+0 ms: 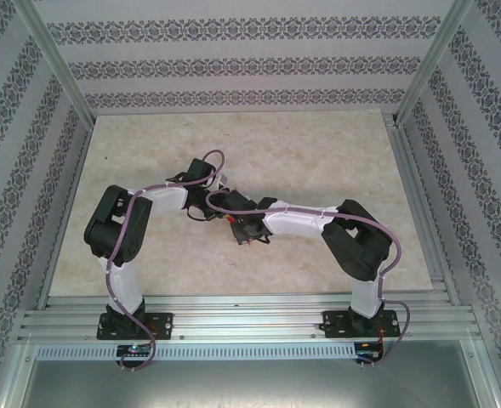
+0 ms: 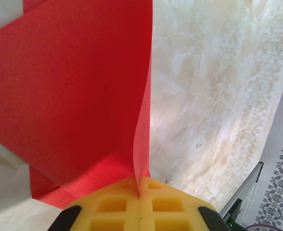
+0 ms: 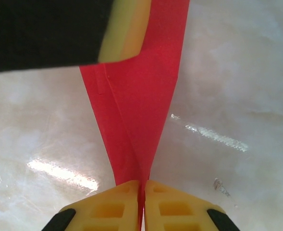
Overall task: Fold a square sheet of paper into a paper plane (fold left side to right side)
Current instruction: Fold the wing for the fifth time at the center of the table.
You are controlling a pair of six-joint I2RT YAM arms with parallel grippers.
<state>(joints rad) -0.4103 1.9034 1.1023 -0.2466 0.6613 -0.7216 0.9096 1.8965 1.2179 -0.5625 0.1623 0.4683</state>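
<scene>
Over the middle of the bench (image 2: 218,96) I have the red paper (image 2: 74,96) gripped once: left claw (image 2: 139,192) clenched on one edge, right claw (image 3: 142,192) slightly open around a narrow creased end. Some folds look done, but I judge the dart unfinished

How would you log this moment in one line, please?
left gripper: shut on red paper | right gripper: slightly open around red paper | paper: folded layers, spanning between both grippers over the table
</scene>
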